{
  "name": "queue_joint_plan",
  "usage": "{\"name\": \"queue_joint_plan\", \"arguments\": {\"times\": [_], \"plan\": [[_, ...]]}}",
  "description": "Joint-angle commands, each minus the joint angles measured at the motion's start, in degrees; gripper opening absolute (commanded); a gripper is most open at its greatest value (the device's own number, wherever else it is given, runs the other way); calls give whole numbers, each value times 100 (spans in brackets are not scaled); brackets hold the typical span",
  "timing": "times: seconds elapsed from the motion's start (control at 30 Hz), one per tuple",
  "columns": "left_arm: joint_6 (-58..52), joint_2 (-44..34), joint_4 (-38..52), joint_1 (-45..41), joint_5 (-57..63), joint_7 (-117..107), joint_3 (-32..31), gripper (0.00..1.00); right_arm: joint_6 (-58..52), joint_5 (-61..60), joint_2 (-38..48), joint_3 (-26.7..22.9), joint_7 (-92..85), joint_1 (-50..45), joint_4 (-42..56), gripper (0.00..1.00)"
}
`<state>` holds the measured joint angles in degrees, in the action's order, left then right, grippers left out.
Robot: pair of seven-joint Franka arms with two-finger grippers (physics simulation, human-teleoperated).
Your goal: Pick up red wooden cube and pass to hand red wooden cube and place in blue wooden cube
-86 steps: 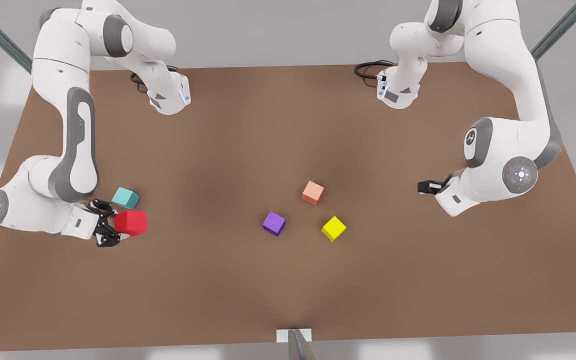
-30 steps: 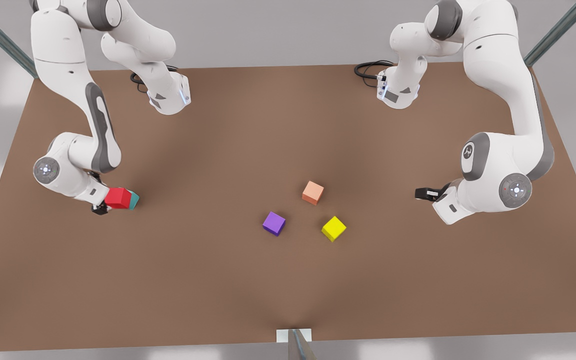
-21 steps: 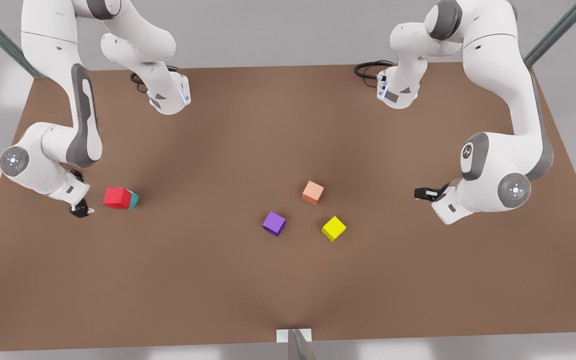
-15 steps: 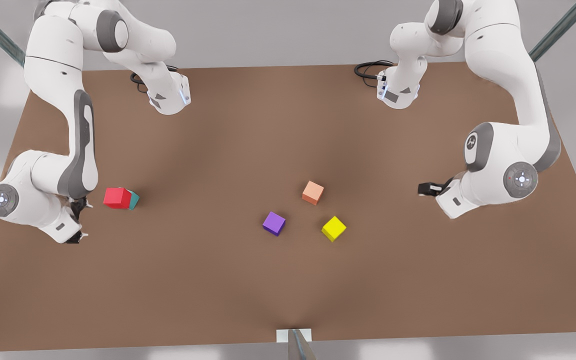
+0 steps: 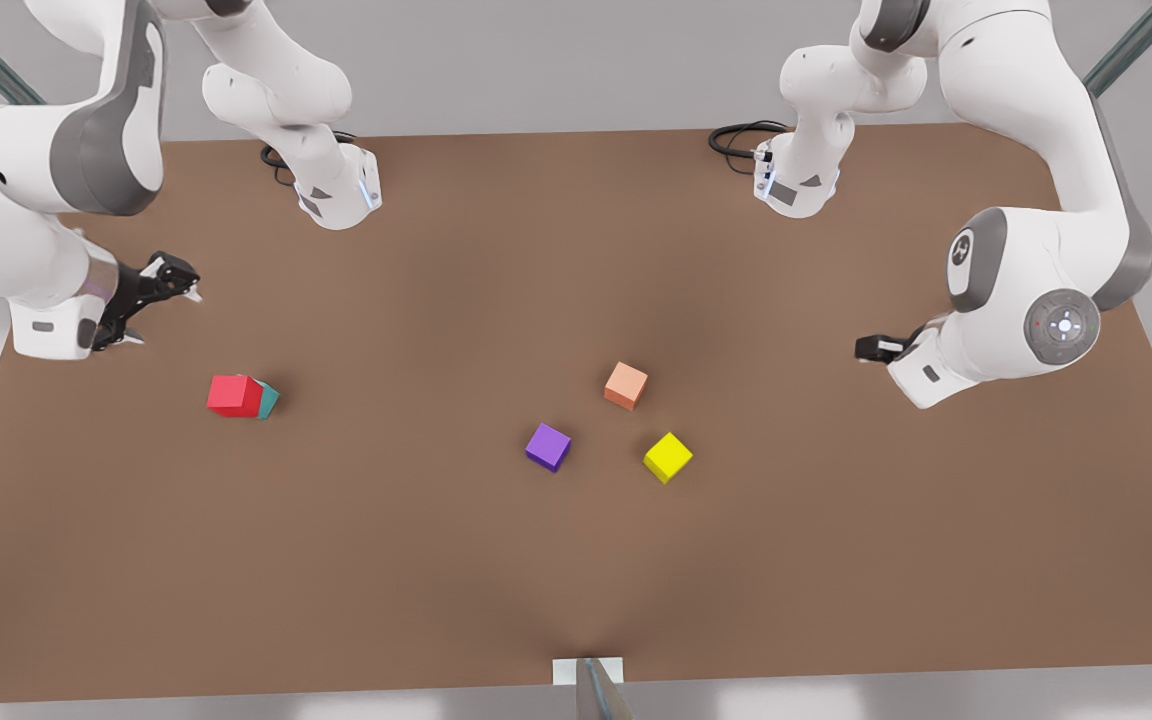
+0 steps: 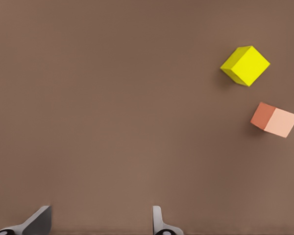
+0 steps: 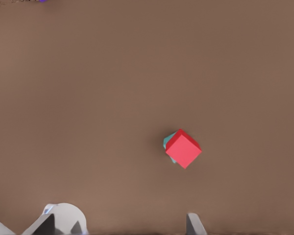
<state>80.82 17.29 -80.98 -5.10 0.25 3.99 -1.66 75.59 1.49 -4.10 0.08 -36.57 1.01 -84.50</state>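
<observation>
In the front view, the small bright red matte wooden cube (image 5: 234, 395) sits on top of the small teal matte wooden cube (image 5: 267, 399), whose edge peeks out on the front view's right side; the stack stands on the brown desk (image 5: 576, 560) near the front view's left. The right tool (image 5: 158, 297) hangs above and apart from the stack, fingers spread and empty. The left tool (image 5: 874, 347) hovers at the front view's right edge, well apart from all cubes. Near the middle lie a pale orange cube (image 5: 626, 385), a purple cube (image 5: 548, 446) and a yellow cube (image 5: 667, 457), each apart. In the left wrist view, the left tool's fingertips (image 6: 39, 223) stand spread over bare desk. In the right wrist view, the red cube covers most of the teal one.
</observation>
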Motion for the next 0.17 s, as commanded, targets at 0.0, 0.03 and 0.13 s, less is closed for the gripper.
{"name": "queue_joint_plan", "arguments": {"times": [0.0, 0.03, 0.13], "plan": [[-137, 11, -5, 0, 10, -12, -1, 100, -89, 36, 32, 0, 4738, -31, -93, 100], [-137, 11, -5, 0, 10, -12, -1, 100, -1, 53, 32, 0, 4747, -31, -137, 100], [-137, 11, -14, 0, 19, -3, -1, 100, 105, 89, 15, 0, 4747, -31, -163, 100]]}}
